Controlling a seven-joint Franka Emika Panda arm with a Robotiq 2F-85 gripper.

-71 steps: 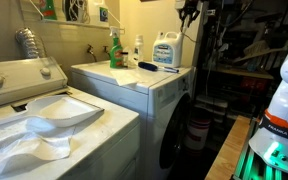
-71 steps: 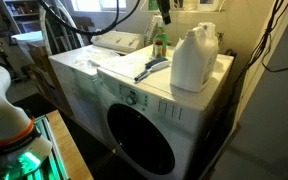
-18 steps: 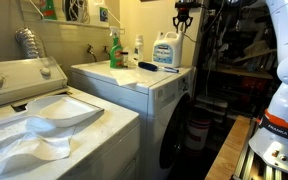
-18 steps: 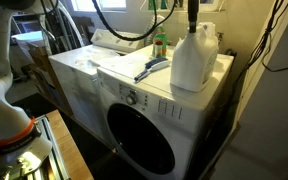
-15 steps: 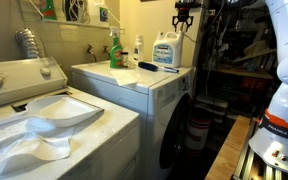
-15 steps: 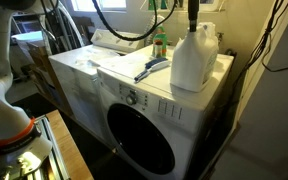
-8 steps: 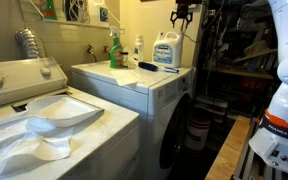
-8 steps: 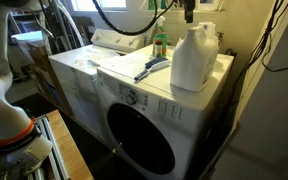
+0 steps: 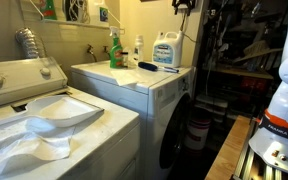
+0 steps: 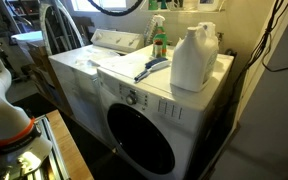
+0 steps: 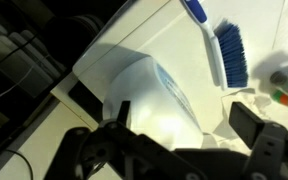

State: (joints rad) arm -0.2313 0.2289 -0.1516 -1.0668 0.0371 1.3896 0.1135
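Note:
A white detergent jug [image 9: 165, 50] with a blue label stands upright at the back corner of the front-loading machine's white top [image 9: 134, 82]. The same jug [image 10: 194, 58] fills the middle of the wrist view [image 11: 149, 95]. My gripper [image 9: 184, 5] hangs well above it at the picture's top edge, out of frame in an exterior view. In the wrist view the gripper [image 11: 184, 120] is open, its dark fingers [image 11: 254, 125] spread wide over the jug and touching nothing. A blue-bristled brush [image 11: 224, 50] lies beside the jug.
A green spray bottle [image 9: 115, 50] and a small white bottle [image 9: 138, 50] stand behind the brush [image 9: 156, 68]. A top-loading washer [image 9: 24, 80] carries crumpled white cloth [image 9: 44, 125]. The round dark door [image 10: 144, 140] faces front. Dark shelving [image 9: 244, 50] stands beside the machine.
My gripper has opened in the air above the jug and risen straight up, leaving one exterior view. The jug stays upright where it was.

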